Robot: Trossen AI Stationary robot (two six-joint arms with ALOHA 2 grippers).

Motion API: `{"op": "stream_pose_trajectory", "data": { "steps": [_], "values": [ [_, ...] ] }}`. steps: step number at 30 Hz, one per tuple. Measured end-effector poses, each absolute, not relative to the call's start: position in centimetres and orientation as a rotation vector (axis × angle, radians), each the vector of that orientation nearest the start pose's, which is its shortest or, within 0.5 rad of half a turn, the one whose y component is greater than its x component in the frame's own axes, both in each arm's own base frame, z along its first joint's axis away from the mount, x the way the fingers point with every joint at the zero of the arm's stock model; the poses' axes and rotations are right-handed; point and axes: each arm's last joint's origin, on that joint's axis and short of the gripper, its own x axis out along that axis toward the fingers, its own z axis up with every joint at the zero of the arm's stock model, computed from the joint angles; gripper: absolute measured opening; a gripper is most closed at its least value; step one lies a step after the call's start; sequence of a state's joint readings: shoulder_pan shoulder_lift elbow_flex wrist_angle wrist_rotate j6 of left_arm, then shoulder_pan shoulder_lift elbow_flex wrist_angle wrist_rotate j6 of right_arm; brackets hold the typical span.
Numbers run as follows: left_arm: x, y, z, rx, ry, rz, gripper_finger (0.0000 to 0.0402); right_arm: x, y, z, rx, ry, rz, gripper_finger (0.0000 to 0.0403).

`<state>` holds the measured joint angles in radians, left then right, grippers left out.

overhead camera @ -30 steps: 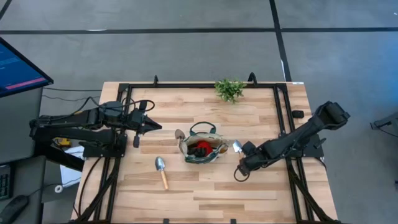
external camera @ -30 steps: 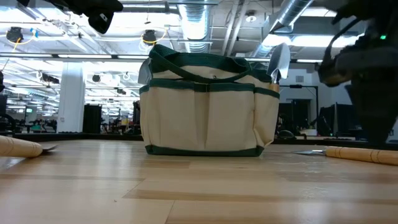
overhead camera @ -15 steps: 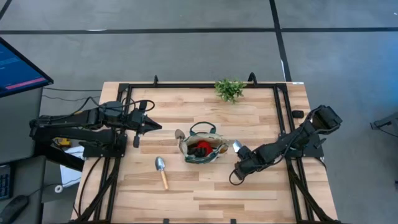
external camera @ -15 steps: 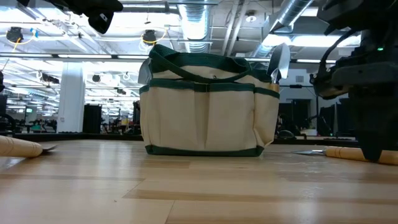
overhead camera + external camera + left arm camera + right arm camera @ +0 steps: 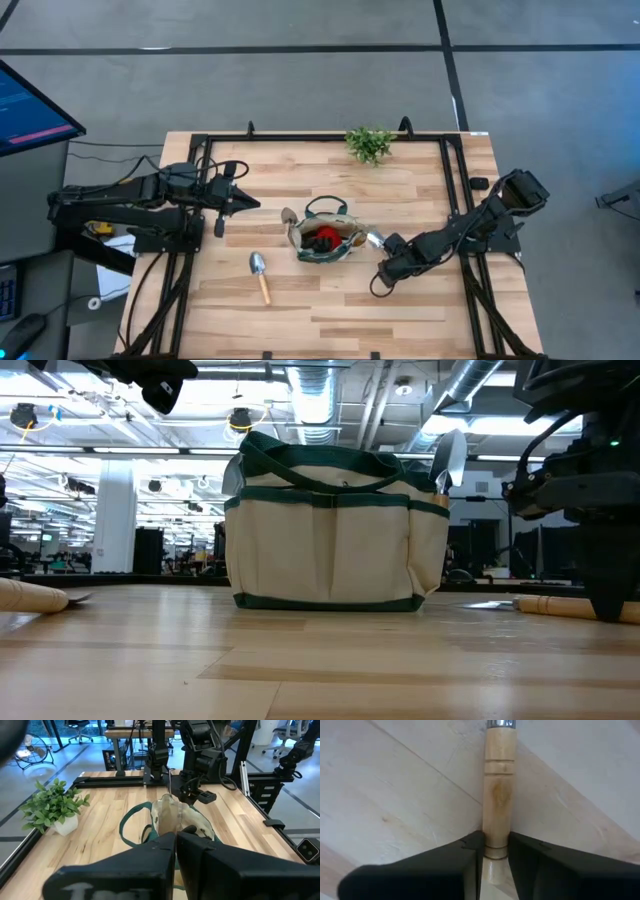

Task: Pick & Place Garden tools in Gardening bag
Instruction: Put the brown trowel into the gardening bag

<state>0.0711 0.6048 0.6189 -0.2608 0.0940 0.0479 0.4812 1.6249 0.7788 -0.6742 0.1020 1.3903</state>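
Observation:
The cream and green gardening bag (image 5: pixel 325 238) stands mid-table, with a red item (image 5: pixel 322 238) inside and trowel blades sticking up from its side pockets (image 5: pixel 448 460). A trowel with a wooden handle lies on the table just right of the bag, its blade (image 5: pixel 374 239) toward the bag. My right gripper (image 5: pixel 388 262) is shut on its handle (image 5: pixel 496 795). Another trowel (image 5: pixel 259 275) lies flat to the bag's near left. My left gripper (image 5: pixel 245 203) is shut and empty, held above the table left of the bag. My right gripper pinches the trowel's wooden handle near its free end (image 5: pixel 495 827) between its two fingers (image 5: pixel 470 855). The fingers come from above and lie across the handle. The trowel lies flat on the table (image 5: pixel 550 605), blade toward the bag.
A leafy green plant sprig (image 5: pixel 369 142) stands at the table's far edge. A black frame (image 5: pixel 300 136) runs around the tabletop. Bare wood lies along the near side (image 5: pixel 330 320). A small dark object (image 5: pixel 479 183) sits by the right rail.
My right gripper has come down over the trowel's handle. The trowel has slid a little toward the bag while staying flat on the table.

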Motion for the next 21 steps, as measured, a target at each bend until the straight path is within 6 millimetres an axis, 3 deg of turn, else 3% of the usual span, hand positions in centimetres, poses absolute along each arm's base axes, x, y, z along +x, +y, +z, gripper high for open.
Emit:
{"op": "stream_pose_trajectory", "data": {
  "steps": [6,12,21],
  "values": [
    [14.0,0.7,29.4,0.076,0.242,-0.034,0.0004,21.8,11.0,13.3,0.690,1.322,-0.703,0.0054],
    [14.1,0.8,29.6,0.090,0.215,-0.010,0.0004,21.1,10.3,15.4,0.640,1.180,-0.735,0.0054],
    [14.2,0.8,30.0,0.095,0.183,-0.009,0.0004,18.3,8.4,17.8,0.584,1.121,-0.944,0.0054]
  ]
}}
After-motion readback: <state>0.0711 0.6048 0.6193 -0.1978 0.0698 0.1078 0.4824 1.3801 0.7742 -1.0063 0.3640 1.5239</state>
